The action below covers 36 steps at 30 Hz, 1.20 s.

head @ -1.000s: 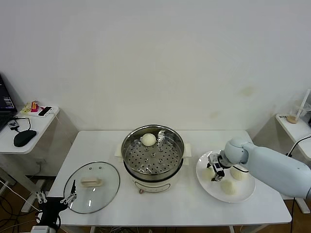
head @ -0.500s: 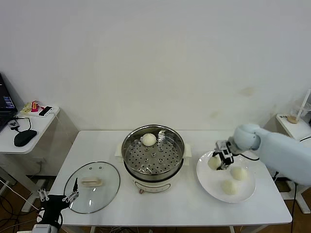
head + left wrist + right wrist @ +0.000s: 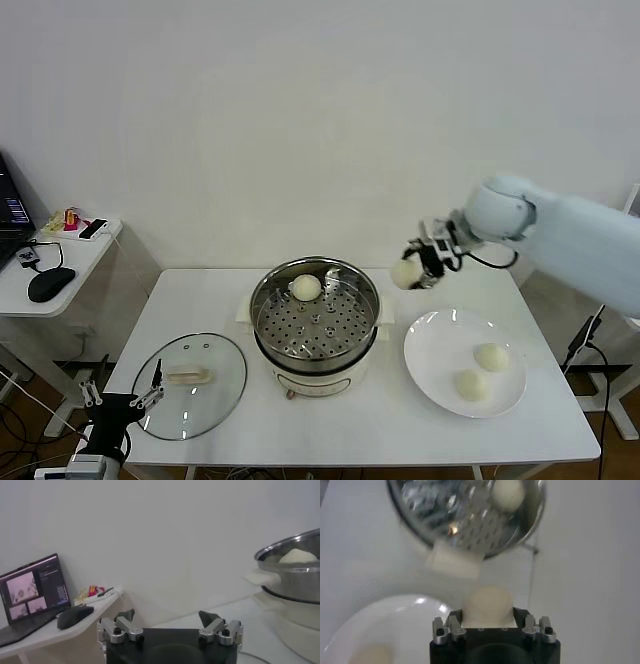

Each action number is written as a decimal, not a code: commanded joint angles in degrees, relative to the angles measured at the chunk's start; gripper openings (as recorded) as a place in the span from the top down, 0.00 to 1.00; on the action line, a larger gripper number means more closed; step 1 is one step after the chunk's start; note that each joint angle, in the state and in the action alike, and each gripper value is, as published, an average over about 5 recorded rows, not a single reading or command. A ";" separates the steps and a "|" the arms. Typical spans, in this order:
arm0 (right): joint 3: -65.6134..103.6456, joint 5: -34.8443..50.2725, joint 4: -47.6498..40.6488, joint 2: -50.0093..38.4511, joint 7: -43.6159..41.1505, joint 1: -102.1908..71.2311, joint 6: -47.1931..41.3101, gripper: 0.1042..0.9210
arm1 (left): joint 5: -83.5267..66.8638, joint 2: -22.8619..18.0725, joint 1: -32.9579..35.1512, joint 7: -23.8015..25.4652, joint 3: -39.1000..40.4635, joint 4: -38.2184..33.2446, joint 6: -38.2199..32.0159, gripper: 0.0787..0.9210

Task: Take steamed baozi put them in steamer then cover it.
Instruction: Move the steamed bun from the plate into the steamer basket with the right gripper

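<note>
My right gripper (image 3: 415, 270) is shut on a cream-white baozi (image 3: 405, 273), held in the air just right of the steamer (image 3: 315, 318) and above the table. The wrist view shows that baozi (image 3: 487, 606) wedged between the jaws, with the steamer (image 3: 465, 517) beyond. One baozi (image 3: 306, 288) lies on the perforated tray at the back of the steamer. Two more baozi (image 3: 490, 357) (image 3: 469, 384) rest on the white plate (image 3: 440, 350). The glass cover (image 3: 190, 384) lies flat on the table left of the steamer. My left gripper (image 3: 125, 410) hangs open by the table's front-left corner, nothing between its fingers.
A side table (image 3: 60, 255) at the left carries a mouse (image 3: 50, 284), a laptop (image 3: 32, 592) and small items. A second small table (image 3: 605, 255) stands at the right edge. The wall rises close behind the table.
My right gripper lifted a baozi off the plate and carried it up and left toward the steamer. The plate went from three baozi to two. The left arm barely shifted.
</note>
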 commanded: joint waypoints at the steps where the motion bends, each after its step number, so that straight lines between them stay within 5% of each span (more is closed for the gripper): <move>1: -1.65 9.99 -4.72 17.84 5.37 1.05 -6.59 0.35 | -0.01 -0.10 -0.02 -0.01 -0.12 0.07 0.04 0.12; 14: -3.71 11.06 -14.26 28.57 7.73 -7.42 -11.00 0.35 | -1.51 0.14 -0.36 0.11 -2.54 0.50 0.38 0.12; 36: -5.36 11.51 -17.48 31.44 8.04 -9.40 -12.22 0.35 | -1.29 -0.71 -0.64 0.23 -1.90 0.34 0.15 0.12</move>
